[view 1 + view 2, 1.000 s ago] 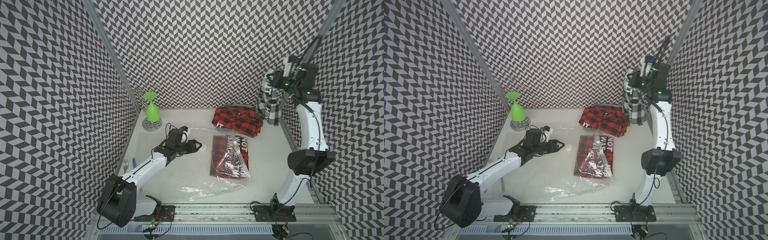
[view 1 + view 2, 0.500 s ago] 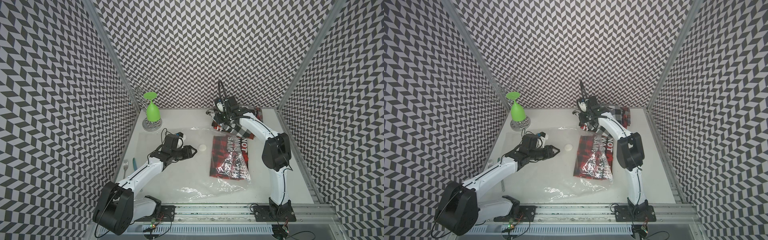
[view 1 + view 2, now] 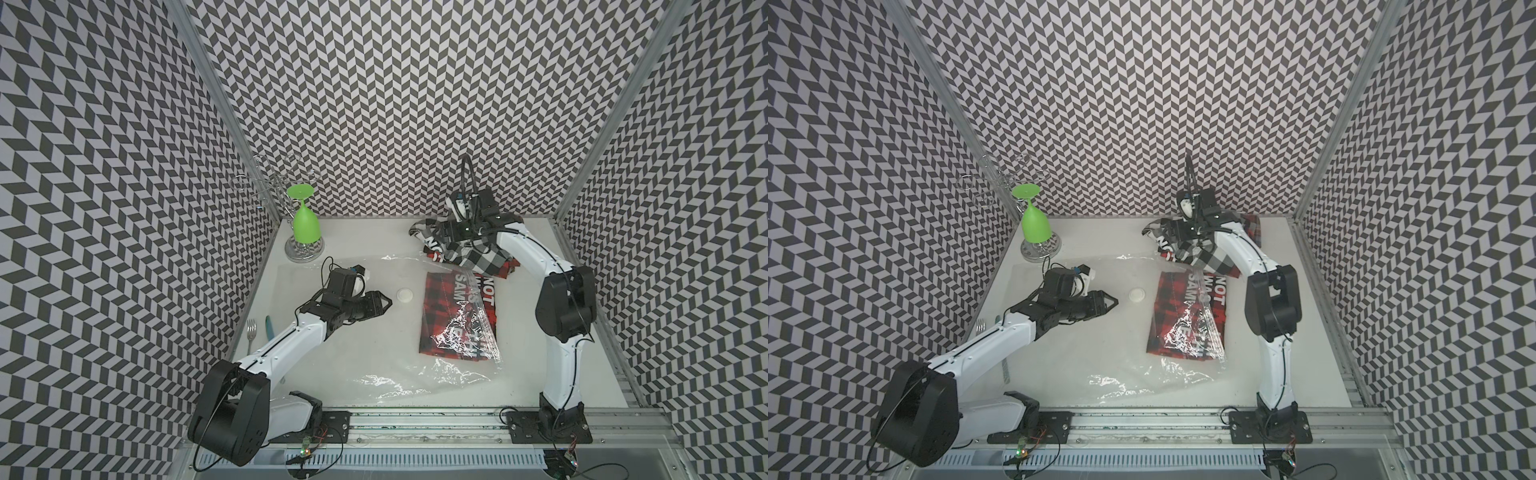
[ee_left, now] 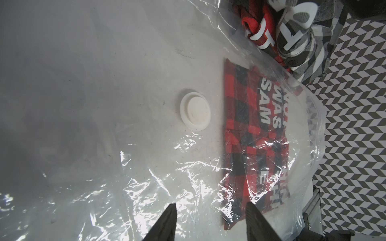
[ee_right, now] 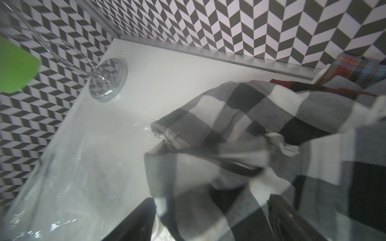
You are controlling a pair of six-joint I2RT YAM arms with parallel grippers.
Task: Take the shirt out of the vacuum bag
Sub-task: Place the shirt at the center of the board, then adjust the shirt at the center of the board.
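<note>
The vacuum bag (image 3: pixel 395 374) (image 3: pixel 1121 382) (image 4: pixel 125 167) lies flat and crinkled over the table, its white valve (image 3: pixel 404 295) (image 3: pixel 1137 295) (image 4: pixel 195 111) facing up. A folded red-and-black plaid shirt (image 3: pixel 457 316) (image 3: pixel 1190 318) (image 4: pixel 257 146) lies inside it. My left gripper (image 3: pixel 386 301) (image 3: pixel 1115 302) (image 4: pixel 211 206) hovers open over the bag beside the valve, holding nothing. At the back, my right gripper (image 3: pixel 428 237) (image 3: pixel 1163 232) (image 5: pixel 211 198) stands open, with a grey-and-white plaid shirt (image 3: pixel 478 257) (image 3: pixel 1208 259) (image 5: pixel 240 116) lying loose between its fingers, outside the bag.
An upturned green wine glass (image 3: pixel 305 226) (image 3: pixel 1035 226) hangs on a wire rack (image 3: pixel 303 249) (image 5: pixel 108 79) at the back left. A fork (image 3: pixel 250 330) and a teal utensil (image 3: pixel 270 328) lie by the left wall. Another red plaid garment (image 3: pixel 505 270) lies under the grey shirt.
My right arm swung down from high in the back right corner to the back middle, carrying the grey plaid shirt, then its jaws opened. The left gripper barely moved.
</note>
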